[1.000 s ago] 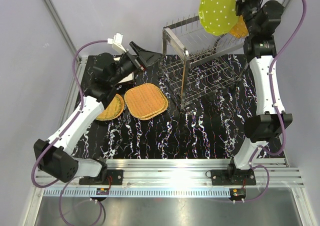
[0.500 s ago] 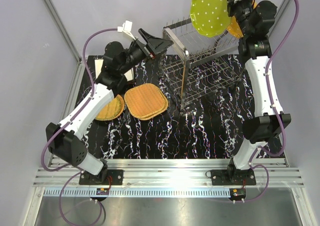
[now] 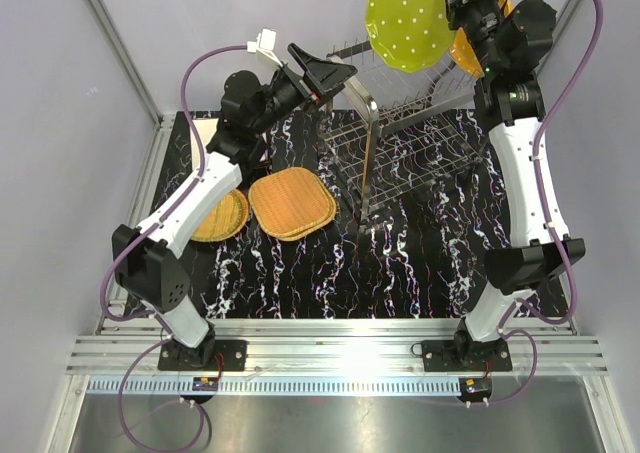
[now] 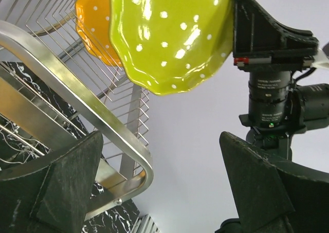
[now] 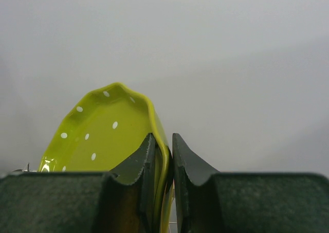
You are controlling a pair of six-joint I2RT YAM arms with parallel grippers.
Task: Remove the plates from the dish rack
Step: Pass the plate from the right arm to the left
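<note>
The green plate (image 3: 405, 18) is rim-pinched in the right pincer (image 5: 163, 140) to clear the dish rack (image 3: 400, 133) — left pincer (image 4: 160, 135) spread wide, empty.

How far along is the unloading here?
Done: a woven rounded-square plate and a woven round plate lie on the table beside the dish rack. In hand: the right gripper is shut on the green dotted plate, above the rack; the left gripper is open. Left: the orange dotted plate seems to stand in the rack.
</note>
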